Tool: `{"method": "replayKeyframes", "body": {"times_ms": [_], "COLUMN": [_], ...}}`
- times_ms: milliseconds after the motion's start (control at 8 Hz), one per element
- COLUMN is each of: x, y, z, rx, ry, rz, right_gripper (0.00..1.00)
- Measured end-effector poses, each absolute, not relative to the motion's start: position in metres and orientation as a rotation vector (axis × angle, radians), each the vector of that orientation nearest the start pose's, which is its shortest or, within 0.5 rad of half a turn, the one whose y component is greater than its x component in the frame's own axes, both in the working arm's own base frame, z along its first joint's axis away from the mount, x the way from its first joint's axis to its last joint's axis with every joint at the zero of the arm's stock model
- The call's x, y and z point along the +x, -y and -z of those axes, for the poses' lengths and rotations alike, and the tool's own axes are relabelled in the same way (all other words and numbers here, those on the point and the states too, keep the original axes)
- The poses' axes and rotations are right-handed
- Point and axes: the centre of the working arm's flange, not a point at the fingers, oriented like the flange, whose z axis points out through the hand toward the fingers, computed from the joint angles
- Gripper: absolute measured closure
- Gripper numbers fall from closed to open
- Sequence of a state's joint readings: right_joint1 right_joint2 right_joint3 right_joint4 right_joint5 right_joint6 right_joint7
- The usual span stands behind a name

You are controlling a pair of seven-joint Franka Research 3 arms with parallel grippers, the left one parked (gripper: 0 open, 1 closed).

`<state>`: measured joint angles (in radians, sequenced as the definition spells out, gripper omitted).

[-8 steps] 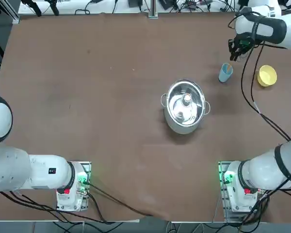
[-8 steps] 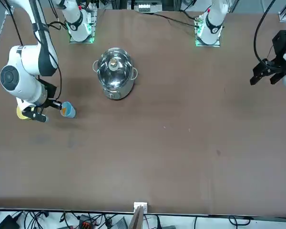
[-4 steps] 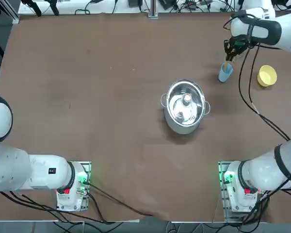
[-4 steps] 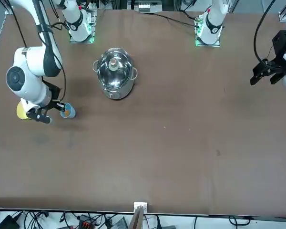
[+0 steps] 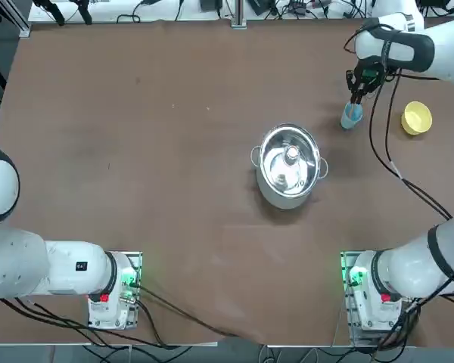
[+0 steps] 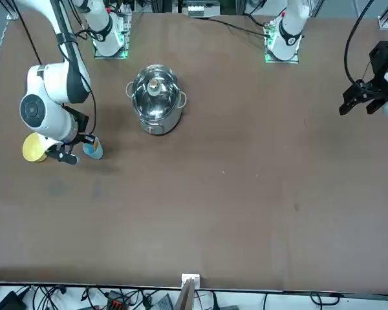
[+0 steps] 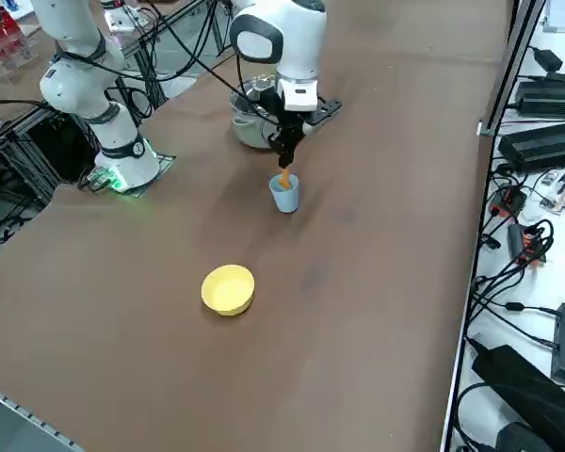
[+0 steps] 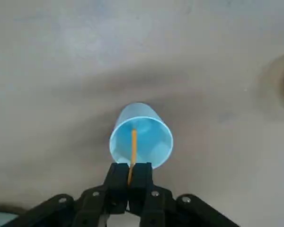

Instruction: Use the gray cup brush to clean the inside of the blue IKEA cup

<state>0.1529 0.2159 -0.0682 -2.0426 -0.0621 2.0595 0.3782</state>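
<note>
The blue IKEA cup (image 8: 149,142) stands upright on the brown table, right of the steel pot in the top view (image 5: 351,117). My right gripper (image 8: 130,171) hangs straight above its mouth, shut on the thin orange-tan handle of the gray cup brush (image 8: 133,146). The brush points down into the cup; its lower end is inside the cup. In the right side view, the brush (image 7: 283,178) runs from the gripper (image 7: 284,156) down into the cup (image 7: 284,196). In the front view, the gripper (image 6: 84,138) partly covers the cup (image 6: 94,150).
A steel pot (image 5: 289,165) with two handles stands mid-table, left of the cup. A small yellow bowl (image 5: 417,118) sits on the cup's other side, near the table's right edge. My arm's black cable (image 5: 382,144) hangs near the cup.
My right gripper moved with the brush away from the yellow bowl's side to a spot directly over the cup. The brush now reaches into the cup. Cup, bowl and pot stayed put.
</note>
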Motion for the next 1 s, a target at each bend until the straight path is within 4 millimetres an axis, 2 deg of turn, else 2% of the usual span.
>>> {"method": "replayKeyframes", "body": {"times_ms": [500, 750, 1000], "x": [0.562, 0.567, 0.579], "y": [-0.010, -0.004, -0.010], "z": [-0.323, -0.324, -0.320], "rx": [-3.251, -3.251, -3.249], "ry": [-0.464, -0.478, -0.483], "rz": [-0.293, -0.274, -0.241], "right_gripper": [0.96, 0.96, 0.96]}}
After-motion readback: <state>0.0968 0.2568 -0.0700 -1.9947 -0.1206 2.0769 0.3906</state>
